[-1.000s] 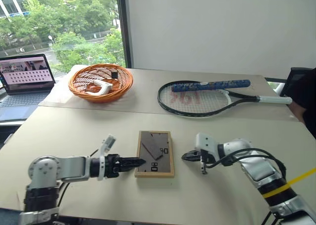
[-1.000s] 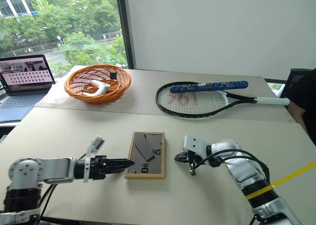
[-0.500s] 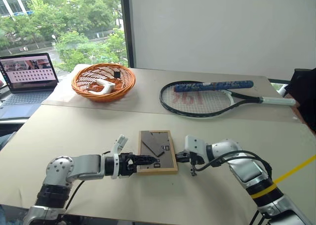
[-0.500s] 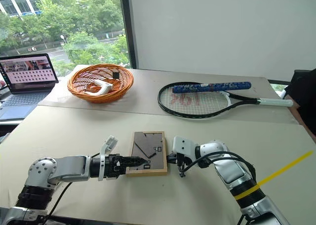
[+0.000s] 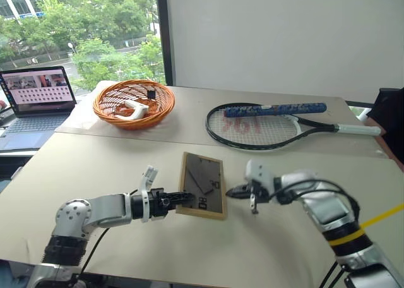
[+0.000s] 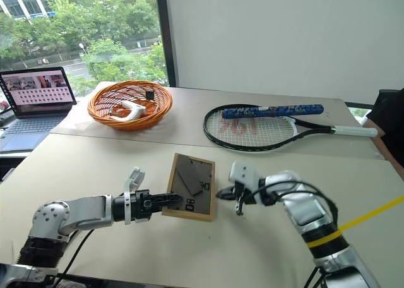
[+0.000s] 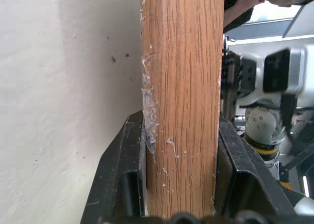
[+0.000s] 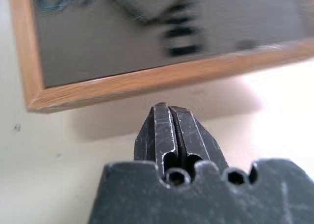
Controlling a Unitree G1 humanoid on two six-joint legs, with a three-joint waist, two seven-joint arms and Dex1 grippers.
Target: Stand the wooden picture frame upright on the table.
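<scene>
The frame (image 5: pixel 202 185) is being held tilted near the middle of the table (image 5: pixel 95 168), dark back facing up and toward the camera, its near edge down by the tabletop and its far edge raised. Its near-left edge is being gripped by the left gripper (image 5: pixel 187 197); in the left wrist view the wooden edge (image 7: pixel 181 101) is being clamped between the two black fingers (image 7: pixel 128 175), so this claw is grasping the frame. The right gripper (image 5: pixel 232 191) is being held just beside the frame's right edge, fingers pressed together with nothing between them; in the right wrist view the closed fingertips (image 8: pixel 166 130) are being pointed at the wood rim (image 8: pixel 147 84) with a small gap showing, so contact cannot be told. A grey stand and black markings are being shown on the frame's back. At far left an orange basket (image 5: pixel 133 103) with a white object inside is being seen, and at far right a racket (image 5: pixel 265 125) with a blue tube (image 5: pixel 274 109) lying across it. A laptop (image 5: pixel 36 98) is being seen open at the far-left edge.
</scene>
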